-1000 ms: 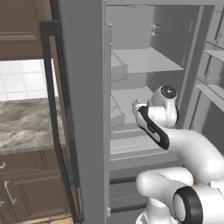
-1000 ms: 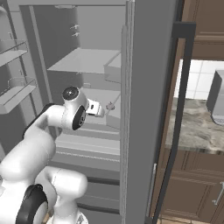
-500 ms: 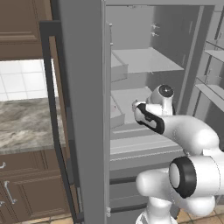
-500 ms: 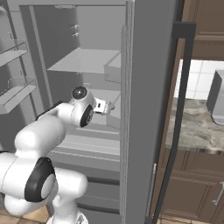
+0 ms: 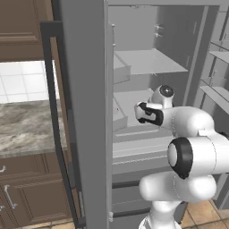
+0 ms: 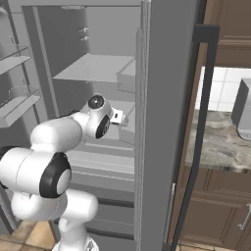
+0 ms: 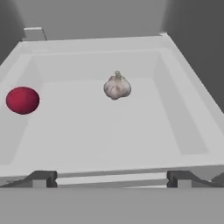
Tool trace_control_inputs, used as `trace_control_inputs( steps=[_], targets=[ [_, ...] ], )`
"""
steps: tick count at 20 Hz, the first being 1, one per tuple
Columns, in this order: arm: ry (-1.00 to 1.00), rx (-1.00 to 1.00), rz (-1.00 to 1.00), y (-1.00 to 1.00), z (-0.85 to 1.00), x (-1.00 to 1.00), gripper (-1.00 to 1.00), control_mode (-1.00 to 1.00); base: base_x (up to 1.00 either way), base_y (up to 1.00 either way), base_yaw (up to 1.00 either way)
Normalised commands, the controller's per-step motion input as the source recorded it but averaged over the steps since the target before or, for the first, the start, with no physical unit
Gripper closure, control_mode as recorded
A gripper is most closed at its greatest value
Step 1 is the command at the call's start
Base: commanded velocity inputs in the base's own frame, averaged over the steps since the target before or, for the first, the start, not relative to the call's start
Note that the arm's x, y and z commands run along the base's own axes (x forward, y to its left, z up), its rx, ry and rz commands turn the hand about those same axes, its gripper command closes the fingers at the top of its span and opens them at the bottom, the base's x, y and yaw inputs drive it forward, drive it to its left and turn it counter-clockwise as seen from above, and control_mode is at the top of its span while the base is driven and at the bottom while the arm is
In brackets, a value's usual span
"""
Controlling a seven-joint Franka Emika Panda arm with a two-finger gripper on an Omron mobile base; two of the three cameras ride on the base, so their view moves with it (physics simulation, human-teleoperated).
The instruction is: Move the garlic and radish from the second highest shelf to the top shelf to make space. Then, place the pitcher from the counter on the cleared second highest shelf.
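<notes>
In the hand view the pale garlic lies just ahead, near the middle of a shallow pale grey bin. The dark red radish rests at the bin's left side, apart from the garlic. My gripper is open, its fingertips spread wide at the bin's near rim, holding nothing. From the base views the gripper reaches in at the second highest shelf, under the top shelf. The pitcher is out of view.
The open fridge door stands close beside the arm. Narrow door racks hang on the other side. Another bin sits on the top shelf. Outside the fridge, the marbled counter carries a toaster.
The arm's elbow has risen higher while the hand has stayed almost where it was at the second highest shelf. The gripper is still open.
</notes>
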Motion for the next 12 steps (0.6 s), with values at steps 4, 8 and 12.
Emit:
trace_control_inputs(
  steps=[4, 8, 12],
  targets=[
    [0.00, 0.00, 0.00, -0.12, -0.17, 0.31, -1.00, -1.00, 0.00, 0.00, 0.00],
    [0.00, 0.00, 0.00, -0.08, -0.18, 0.34, -1.00, -1.00, 0.00, 0.00, 0.00],
    [0.00, 0.00, 0.00, -0.05, -0.19, 0.36, -1.00, -1.00, 0.00, 0.00, 0.00]
  ],
)
